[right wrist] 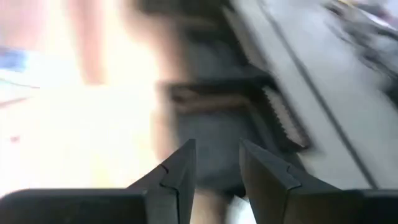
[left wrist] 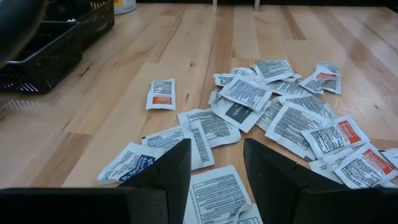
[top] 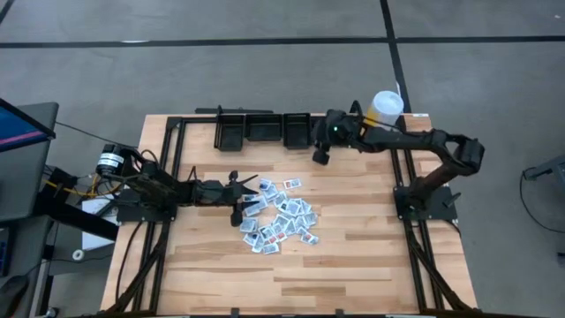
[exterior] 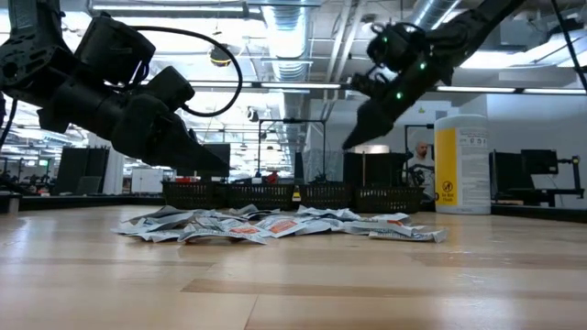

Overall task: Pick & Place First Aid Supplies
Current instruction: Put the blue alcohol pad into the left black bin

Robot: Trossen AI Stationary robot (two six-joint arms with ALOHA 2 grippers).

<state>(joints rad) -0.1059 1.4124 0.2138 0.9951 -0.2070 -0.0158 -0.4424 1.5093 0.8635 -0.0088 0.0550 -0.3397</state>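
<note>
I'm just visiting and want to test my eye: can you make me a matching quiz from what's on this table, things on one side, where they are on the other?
Things:
1. packets
2. baskets
3. canister
4. left gripper

Places:
A. in a row along the far edge of the table
B. at the pile's left edge, jaws open
C. far right corner of the table, standing upright
D. scattered in a loose pile mid-table

Pairs: 1-D, 2-A, 3-C, 4-B
</note>
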